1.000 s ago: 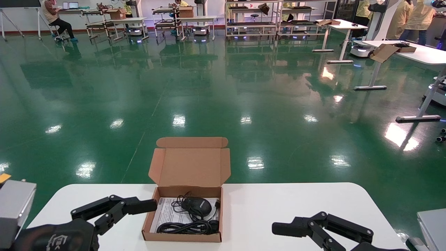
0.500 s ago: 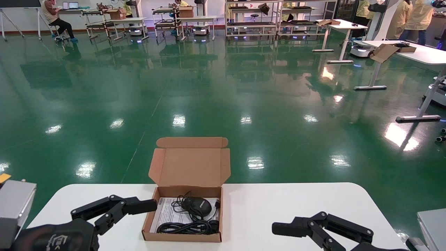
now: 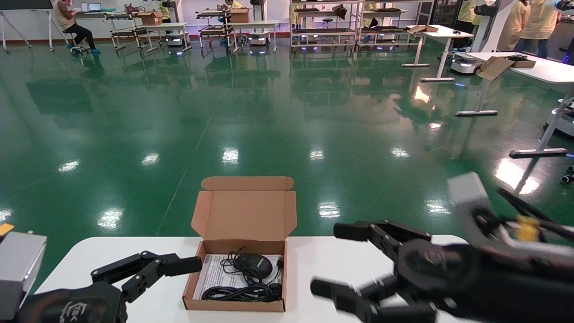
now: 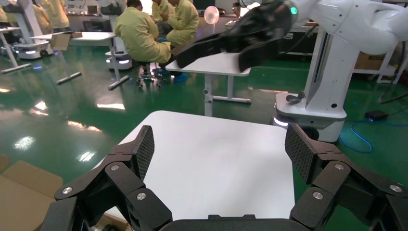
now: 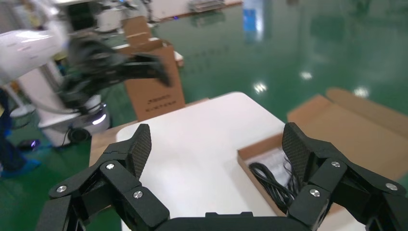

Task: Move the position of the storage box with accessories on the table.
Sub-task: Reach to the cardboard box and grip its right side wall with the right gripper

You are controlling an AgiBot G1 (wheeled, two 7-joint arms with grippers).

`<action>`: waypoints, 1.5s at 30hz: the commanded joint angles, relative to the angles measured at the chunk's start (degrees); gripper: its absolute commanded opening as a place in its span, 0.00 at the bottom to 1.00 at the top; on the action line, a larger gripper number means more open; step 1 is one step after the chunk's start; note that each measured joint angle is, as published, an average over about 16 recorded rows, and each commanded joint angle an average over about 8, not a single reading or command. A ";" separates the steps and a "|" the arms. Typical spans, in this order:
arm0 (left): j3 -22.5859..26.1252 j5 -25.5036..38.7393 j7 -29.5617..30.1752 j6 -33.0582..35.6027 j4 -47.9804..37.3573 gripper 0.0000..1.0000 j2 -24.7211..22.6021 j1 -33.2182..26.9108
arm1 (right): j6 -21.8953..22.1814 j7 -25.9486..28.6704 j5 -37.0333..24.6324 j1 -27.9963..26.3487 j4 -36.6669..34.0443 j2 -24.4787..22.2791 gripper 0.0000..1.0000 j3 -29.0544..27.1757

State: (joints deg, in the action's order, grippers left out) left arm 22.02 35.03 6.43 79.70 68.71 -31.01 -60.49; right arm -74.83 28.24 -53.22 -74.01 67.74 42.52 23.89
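Note:
The storage box (image 3: 235,306) sits open on the white table (image 3: 305,262), its lid (image 3: 244,215) standing up at the far side. Inside lie the accessories: a black mouse (image 3: 254,265), its coiled cable (image 3: 237,293) and a white leaflet (image 3: 214,274). My left gripper (image 3: 177,268) hangs open just left of the box, one fingertip near its left wall. My right gripper (image 3: 325,259) hangs open above the table to the right of the box, apart from it. The right wrist view shows that gripper (image 5: 216,142) facing the box wall (image 5: 250,166) and the cable (image 5: 272,180). Nothing but bare table (image 4: 216,159) lies between the left gripper's (image 4: 219,147) pads.
The table's far edge (image 3: 358,236) drops to green floor just behind the box. Other tables, carts and people stand far off. A large cardboard carton (image 5: 154,82) stands on the floor past the table's left end. A white robot base (image 4: 332,72) stands past its right end.
My right arm has swung left toward the box, blurred by motion. The left gripper and the box have not moved.

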 commanded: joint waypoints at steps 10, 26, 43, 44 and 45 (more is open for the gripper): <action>0.00 0.00 0.00 0.00 0.00 1.00 0.00 0.00 | 11.45 11.29 -15.36 -6.79 -9.74 8.41 1.00 8.35; 0.00 -0.04 0.00 -0.02 -0.02 1.00 0.01 0.01 | 10.41 4.36 -23.26 -10.57 -13.83 10.17 1.00 11.41; 0.00 -0.04 0.00 -0.02 -0.02 1.00 0.01 0.01 | 15.14 10.35 -23.86 -22.01 -49.49 34.97 1.00 15.68; 0.00 -0.04 0.00 -0.02 -0.02 1.00 0.01 0.01 | 15.95 10.74 -23.81 -21.95 -49.82 35.48 1.00 16.20; 0.00 -0.04 0.00 -0.02 -0.02 1.00 0.01 0.01 | 16.70 11.16 -23.70 -21.78 -49.76 35.79 1.00 16.82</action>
State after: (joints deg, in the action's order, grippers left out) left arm 22.02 34.99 6.42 79.68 68.69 -31.00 -60.48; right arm -58.15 40.11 -76.66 -95.15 20.02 77.35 41.55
